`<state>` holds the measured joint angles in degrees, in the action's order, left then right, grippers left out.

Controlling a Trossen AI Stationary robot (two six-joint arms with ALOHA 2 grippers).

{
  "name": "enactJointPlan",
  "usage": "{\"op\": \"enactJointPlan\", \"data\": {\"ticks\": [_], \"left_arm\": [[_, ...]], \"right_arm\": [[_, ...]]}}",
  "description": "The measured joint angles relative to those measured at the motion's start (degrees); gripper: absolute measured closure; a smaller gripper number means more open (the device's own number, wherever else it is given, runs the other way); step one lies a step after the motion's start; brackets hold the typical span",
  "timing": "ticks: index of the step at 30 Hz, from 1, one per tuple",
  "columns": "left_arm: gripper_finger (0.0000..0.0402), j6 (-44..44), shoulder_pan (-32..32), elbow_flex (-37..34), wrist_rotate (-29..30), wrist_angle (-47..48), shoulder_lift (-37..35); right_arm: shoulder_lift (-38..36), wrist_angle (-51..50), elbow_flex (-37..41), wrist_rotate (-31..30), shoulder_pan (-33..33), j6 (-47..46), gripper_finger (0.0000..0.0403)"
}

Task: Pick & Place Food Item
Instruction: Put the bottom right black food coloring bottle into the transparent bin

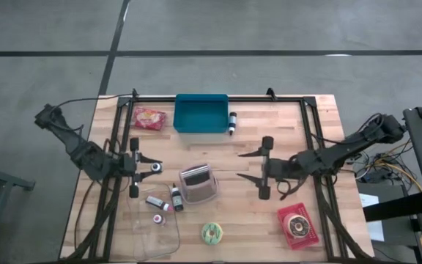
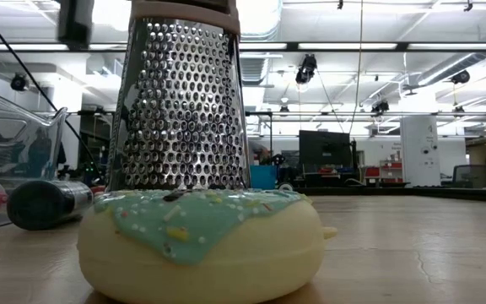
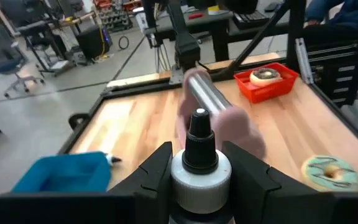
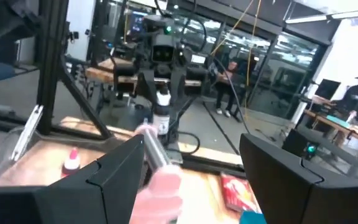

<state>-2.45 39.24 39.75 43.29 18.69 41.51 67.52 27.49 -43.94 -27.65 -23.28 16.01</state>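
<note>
the left gripper (image 3: 194, 180) is clamped on a small white bottle (image 3: 194, 171) with a black nozzle cap, fingers pressed to both sides of the body so the bottle stands upright between them. in the high view this gripper (image 1: 146, 168) sits near the tabletop's left edge, just above the clear bin (image 1: 154, 226) at the front-left corner; the likely reason for the hold is a transfer into or out of that bin. the right gripper (image 1: 256, 166) hangs right of the tabletop's centre with fingers spread wide and nothing between them, facing the box grater (image 1: 198, 183) at the centre.

the task's food items lie apart: a teal-iced donut (image 1: 212, 233) near the front edge, a second donut in the red tray (image 1: 297, 226) at the front-right corner, a red snack packet (image 1: 149, 118) by the blue bin (image 1: 201, 112) at the rear edge.

the low view shows the donut (image 2: 201, 245) resting flat with the grater (image 2: 182, 105) upright behind it, which the overhead view cannot confirm. the left wrist view shows the grip contact on the bottle.
</note>
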Motion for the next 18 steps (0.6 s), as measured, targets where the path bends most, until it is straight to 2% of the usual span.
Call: {"op": "enactJointPlan", "data": {"ticks": [10,14,18], "left_arm": [[0.0291,-11.71,9.45,-7.48,1.73,-0.07,-1.02],[0.0291,-16.27,13.86,-11.91,3.04,-4.47,-0.98],[0.0291,-19.83,18.28,-15.96,6.83,-8.86,-0.91]], "right_arm": [[-7.56,5.07,10.97,2.85,-1.73,-2.6,0.0145],[-9.21,7.32,14.16,3.57,-1.74,-4.13,0.0145],[-9.95,9.92,16.78,5.49,-1.74,-4.74,0.0145]]}}
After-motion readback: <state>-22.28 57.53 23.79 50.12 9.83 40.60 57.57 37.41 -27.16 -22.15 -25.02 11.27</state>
